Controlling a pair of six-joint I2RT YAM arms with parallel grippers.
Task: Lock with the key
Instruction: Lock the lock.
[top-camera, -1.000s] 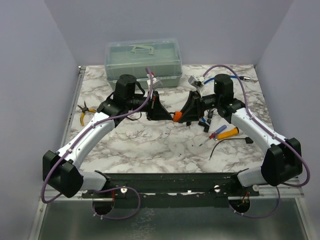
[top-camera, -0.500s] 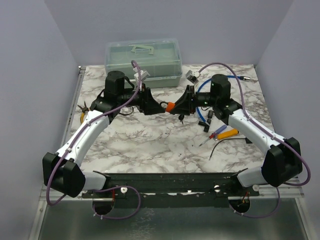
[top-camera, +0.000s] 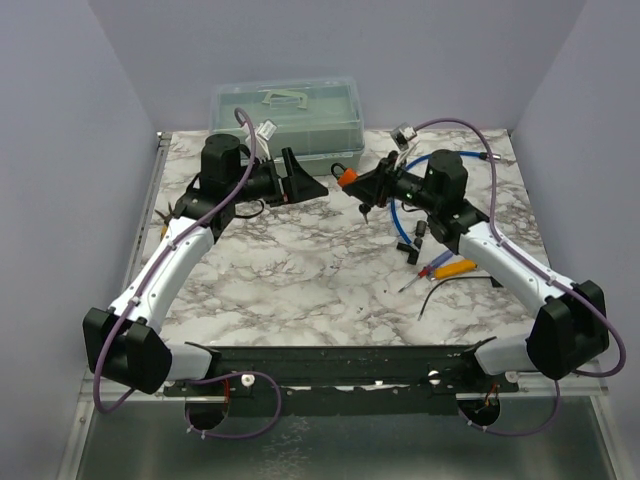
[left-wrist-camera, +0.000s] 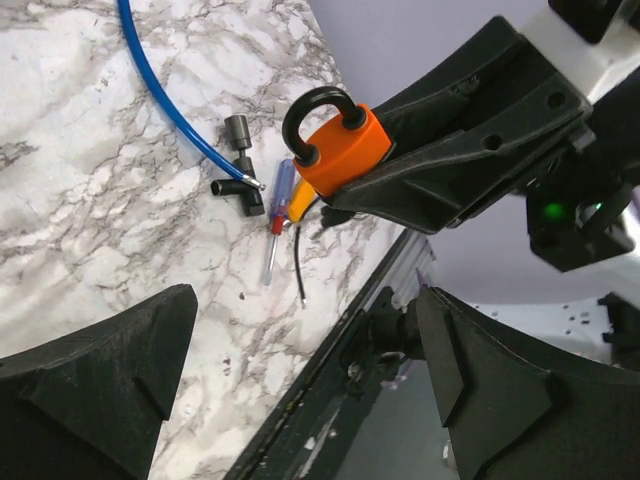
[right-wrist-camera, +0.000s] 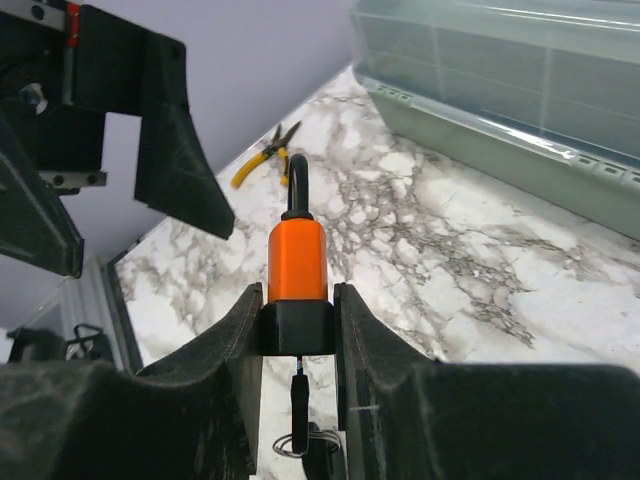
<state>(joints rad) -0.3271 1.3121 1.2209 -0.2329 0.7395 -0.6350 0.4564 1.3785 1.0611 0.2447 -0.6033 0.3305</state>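
Nearest, item one: key (right-wrist-camera: 298, 395), hanging from the keyhole under the padlock (right-wrist-camera: 296, 255). It is thin and stiff, and we judge it best pinched flat across its head. Item two: padlock, orange, aloft above the table (top-camera: 300, 270), clamped at its base by the right gripper (right-wrist-camera: 297, 300). We think it dense, rigid, smooth-sided and liable to slip. Beyond: left gripper (left-wrist-camera: 303, 300), jaws wide apart, holding nothing, facing the padlock.

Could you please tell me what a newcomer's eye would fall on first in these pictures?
The orange padlock stands out first, clamped in the right hand over the back half of the table, a key sticking out of its underside. Facing it, the left hand is wide open and empty. Behind both, a clear box sits at the table's far edge.
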